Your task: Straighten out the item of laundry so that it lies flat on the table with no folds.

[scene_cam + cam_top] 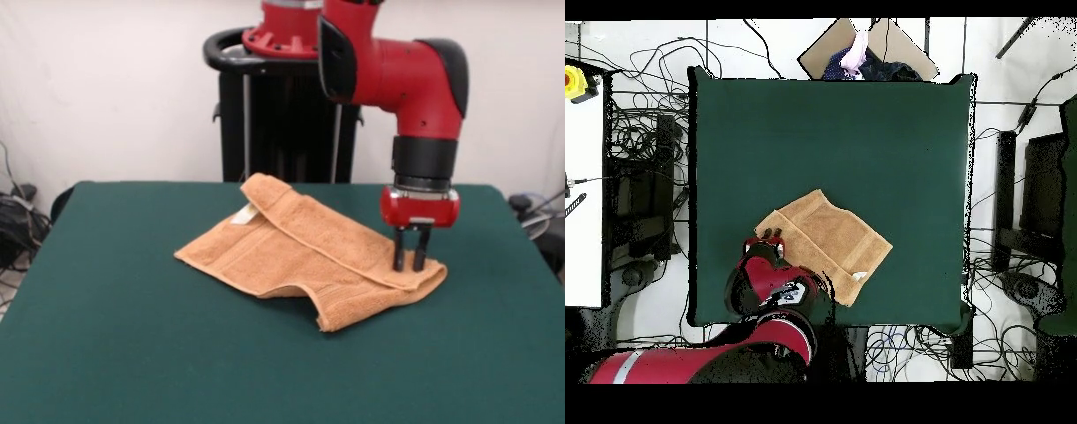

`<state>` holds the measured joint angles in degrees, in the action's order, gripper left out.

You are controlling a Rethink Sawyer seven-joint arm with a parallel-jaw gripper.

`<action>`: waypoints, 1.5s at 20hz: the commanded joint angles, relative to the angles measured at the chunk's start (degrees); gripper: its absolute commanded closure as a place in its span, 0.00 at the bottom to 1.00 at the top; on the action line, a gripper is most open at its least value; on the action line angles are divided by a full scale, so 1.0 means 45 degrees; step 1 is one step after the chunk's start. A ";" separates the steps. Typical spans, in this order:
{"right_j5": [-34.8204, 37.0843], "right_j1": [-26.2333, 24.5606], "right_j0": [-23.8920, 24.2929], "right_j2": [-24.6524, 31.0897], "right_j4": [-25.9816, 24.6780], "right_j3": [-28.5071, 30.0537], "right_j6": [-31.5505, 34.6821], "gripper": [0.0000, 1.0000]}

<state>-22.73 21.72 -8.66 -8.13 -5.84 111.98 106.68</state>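
The orange-tan towel (309, 252) lies on the green table (132, 353) right of centre, with its upper part folded over along a long diagonal crease and its front edge rumpled. Its white tag (244, 214) shows near the back left. My gripper (410, 264) stands upright on the towel's right corner, with its fingers close together and their tips pressed into the top layer. In the overhead view the towel (827, 243) sits near the robot's side of the table (865, 130), and the gripper (770, 237) is at the towel's left corner.
The robot's black pedestal (282, 115) stands behind the table's far edge. Cables and equipment (635, 200) lie on the floor around the table. A cardboard piece (895, 45) lies beyond the far edge in the overhead view.
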 commanded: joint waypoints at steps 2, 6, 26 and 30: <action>0.1854 -0.0296 0.0227 0.0371 -0.0345 -0.1641 0.0474 1.00; 0.2640 0.0849 0.0099 0.0408 -0.0453 -0.1119 0.0504 1.00; 0.3317 0.2369 0.0445 0.0297 -0.2022 -0.1626 0.0398 0.00; 0.1421 0.1770 -0.0399 -0.0761 -0.1496 -0.1614 0.1297 0.00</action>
<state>-9.29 32.17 -7.72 -9.13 -12.52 109.05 106.69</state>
